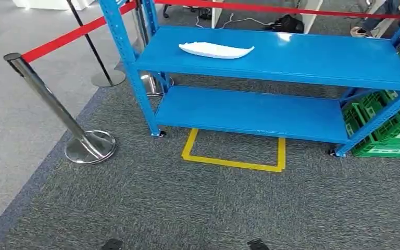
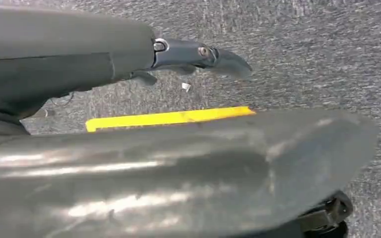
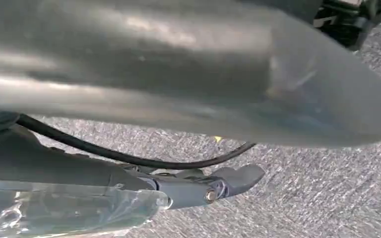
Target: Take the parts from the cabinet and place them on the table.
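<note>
A long white curved part lies on the upper board of the blue cabinet rack, toward its left end. The lower board is bare. My left hand hangs over the grey carpet, one dark finger stretched out straight and nothing in it. My right hand also hangs above the carpet, a finger extended and holding nothing. Both hands are well away from the rack.
A yellow tape square marks the carpet in front of the rack. A chrome stanchion with a red belt stands at the left. Green crates sit right of the rack. A person's foot is behind it.
</note>
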Robot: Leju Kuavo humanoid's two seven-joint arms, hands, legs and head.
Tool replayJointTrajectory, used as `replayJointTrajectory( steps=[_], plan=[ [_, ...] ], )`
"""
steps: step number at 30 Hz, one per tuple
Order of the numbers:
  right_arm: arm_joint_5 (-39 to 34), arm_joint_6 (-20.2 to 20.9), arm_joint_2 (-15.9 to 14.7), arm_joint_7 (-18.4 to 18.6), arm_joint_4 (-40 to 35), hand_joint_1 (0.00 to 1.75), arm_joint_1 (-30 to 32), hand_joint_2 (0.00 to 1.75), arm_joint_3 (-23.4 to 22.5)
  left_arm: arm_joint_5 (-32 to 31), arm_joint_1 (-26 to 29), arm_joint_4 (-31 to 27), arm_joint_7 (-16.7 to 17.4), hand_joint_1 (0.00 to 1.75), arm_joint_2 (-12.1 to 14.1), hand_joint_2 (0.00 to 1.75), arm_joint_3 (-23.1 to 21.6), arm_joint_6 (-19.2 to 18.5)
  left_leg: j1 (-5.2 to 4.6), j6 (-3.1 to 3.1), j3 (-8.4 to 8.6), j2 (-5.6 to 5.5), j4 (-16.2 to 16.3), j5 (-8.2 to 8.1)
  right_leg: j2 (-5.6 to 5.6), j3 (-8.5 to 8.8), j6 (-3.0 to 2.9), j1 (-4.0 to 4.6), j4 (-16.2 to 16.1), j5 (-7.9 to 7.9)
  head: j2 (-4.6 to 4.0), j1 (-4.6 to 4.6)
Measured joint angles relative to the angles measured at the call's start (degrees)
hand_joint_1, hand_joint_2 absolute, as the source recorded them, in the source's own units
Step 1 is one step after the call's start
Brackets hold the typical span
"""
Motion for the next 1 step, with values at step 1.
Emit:
replayJointTrajectory(
  steps=[1],
  plan=[
    [0.13, 0.00, 0.02, 0.00, 0.00, 0.00, 0.05, 0.00, -0.11, 0.05, 0.06, 0.00, 0.00, 0.00, -0.02, 0.00, 0.02, -0.24, -0.09, 0.16, 0.03, -0.01, 0.00, -0.03, 0.01, 0.16, 0.22, -0.01, -0.23, 0.20, 0.00, 0.02]
  ],
)
